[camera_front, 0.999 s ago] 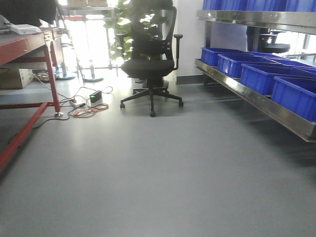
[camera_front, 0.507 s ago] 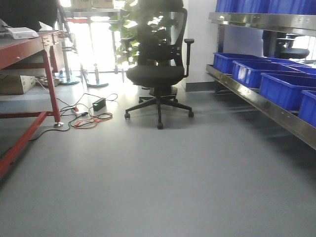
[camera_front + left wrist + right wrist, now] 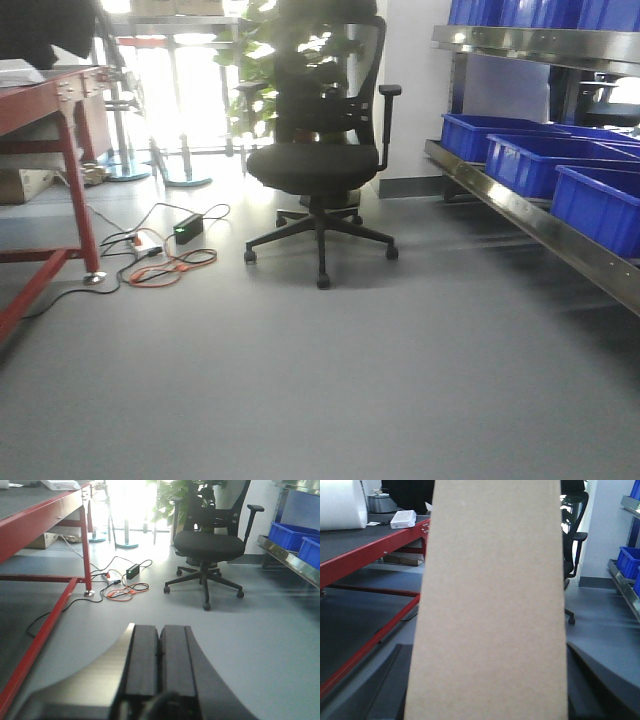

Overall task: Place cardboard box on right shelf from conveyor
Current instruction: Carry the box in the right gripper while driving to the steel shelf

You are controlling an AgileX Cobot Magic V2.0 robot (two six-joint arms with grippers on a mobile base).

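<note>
The tan cardboard box fills the middle of the right wrist view, standing upright between the dark fingers of my right gripper, which is shut on it. My left gripper is shut with nothing in it, its pads pressed together above the grey floor. The conveyor, a dark belt with a red front edge, runs along the left and shows too in the front view as the conveyor. The steel right shelf lines the right side. Neither gripper shows in the front view.
A black office chair stands on the floor ahead, a plant behind it. Cables and a power adapter lie near the red leg. Blue bins fill the shelf. A white device rests on the belt.
The front view has advanced: the chair looks larger and nearer, the shelf has slid toward the right edge, and the red frame toward the left edge.
</note>
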